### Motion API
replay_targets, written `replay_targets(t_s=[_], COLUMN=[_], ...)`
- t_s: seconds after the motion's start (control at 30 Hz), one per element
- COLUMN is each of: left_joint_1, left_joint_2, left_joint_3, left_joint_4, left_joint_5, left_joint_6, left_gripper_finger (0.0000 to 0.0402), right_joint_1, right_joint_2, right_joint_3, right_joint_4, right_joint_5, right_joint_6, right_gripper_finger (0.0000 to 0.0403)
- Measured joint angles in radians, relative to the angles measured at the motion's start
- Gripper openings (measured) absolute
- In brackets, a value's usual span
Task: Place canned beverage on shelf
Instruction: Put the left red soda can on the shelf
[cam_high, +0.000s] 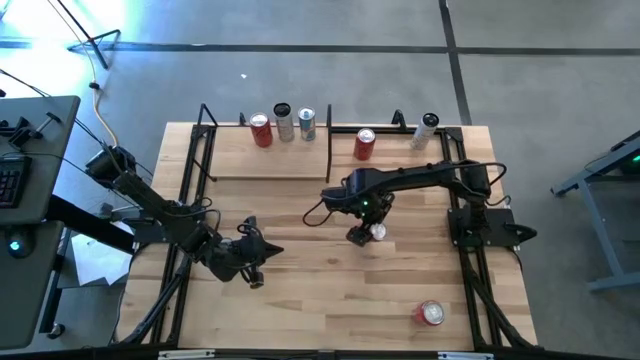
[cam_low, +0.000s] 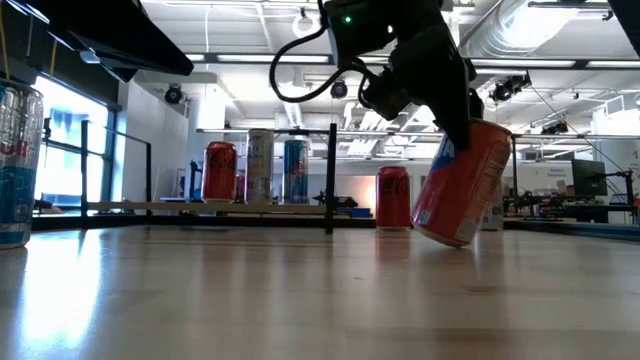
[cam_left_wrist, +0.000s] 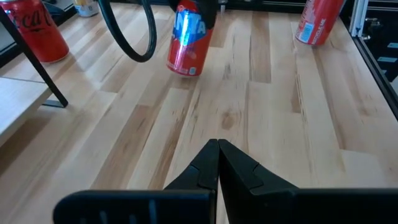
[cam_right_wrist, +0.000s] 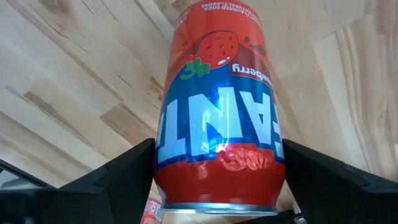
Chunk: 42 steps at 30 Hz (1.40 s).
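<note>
Red strawberry soda can (cam_low: 462, 185) sits tilted between the fingers of the right gripper (cam_high: 364, 234), which clamp its sides; its lower edge is at or just above the plank tabletop (cam_high: 330, 290), contact not resolvable. The can is out in front of the shelf (cam_high: 265, 160), well apart from its front edge and slightly past its upright end panel (cam_high: 328, 130). On the shelf stand three cans in a row (cam_high: 284, 124); just beyond the end panel a red can (cam_high: 364, 144) stands on the tabletop, a pale bottle (cam_high: 426, 130) farther along. Another red can (cam_high: 431, 314) stands near the table's front edge. Left gripper (cam_high: 252, 262), fingers shut and empty, rests forward of the shelf. Grey floor surrounds the table; a bright lab room lies behind.
</note>
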Motion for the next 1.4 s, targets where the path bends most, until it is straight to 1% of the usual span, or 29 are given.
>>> replay_targets(t_s=[0.23, 0.3, 0.37, 0.47, 0.53, 0.6, 0.7, 0.77, 0.97, 1.13, 1.2, 1.3, 1.4], left_joint_1=[0.001, 0.01, 0.032, 0.081, 0.121, 0.165, 0.227, 0.266, 0.356, 0.421, 0.446, 0.479, 0.501], left_joint_2=[0.0, 0.007, 0.034, 0.107, 0.167, 0.233, 0.329, 0.391, 0.544, 0.646, 0.685, 0.732, 0.762], left_joint_3=[0.0, -0.002, -0.033, -0.082, -0.105, -0.11, -0.109, -0.109, -0.071, 0.014, 0.047, 0.089, 0.112], left_joint_4=[0.0, 0.024, 0.151, 0.396, 0.562, 0.693, 0.857, 0.925, 1.04, 1.045, 1.04, 1.042, 1.037], left_joint_5=[-0.001, -0.019, -0.05, -0.042, -0.01, 0.038, 0.102, 0.129, 0.178, 0.233, 0.27, 0.318, 0.34], left_joint_6=[-0.001, -0.007, -0.001, 0.076, 0.125, 0.158, 0.182, 0.176, 0.149, 0.177, 0.181, 0.177, 0.173], left_gripper_finger=[0.0, 0.0, 0.0, 0.0, 0.0, 0.0, 0.0, 0.0, 0.0, 0.0, 0.0, 0.0, 0.0], right_joint_1=[-0.014, -0.021, -0.026, -0.027, -0.026, -0.026, -0.026, -0.026, -0.026, -0.026, -0.026, -0.026, -0.026], right_joint_2=[0.0, 0.0, 0.0, -0.001, -0.001, -0.001, -0.001, -0.001, -0.001, -0.001, -0.001, -0.001, 0.0], right_joint_3=[0.0, 0.0, 0.0, 0.0, 0.0, 0.0, 0.0, 0.0, 0.0, 0.0, 0.0, 0.0, 0.0], right_joint_4=[0.003, 0.015, 0.028, 0.046, 0.054, 0.056, 0.057, 0.057, 0.072, 0.095, 0.095, 0.095, 0.099], right_joint_5=[-0.01, -0.011, -0.011, -0.008, -0.008, -0.008, -0.008, -0.008, -0.007, -0.007, -0.006, -0.003, -0.003], right_joint_6=[0.035, 0.032, 0.018, 0.005, -0.006, -0.008, -0.01, -0.017, -0.033, -0.036, -0.038, -0.042, -0.053], right_gripper_finger=[0.0314, 0.0314, 0.0314, 0.0314, 0.0314, 0.0314, 0.0314, 0.0314, 0.0314, 0.0314, 0.0314, 0.0314, 0.0314])
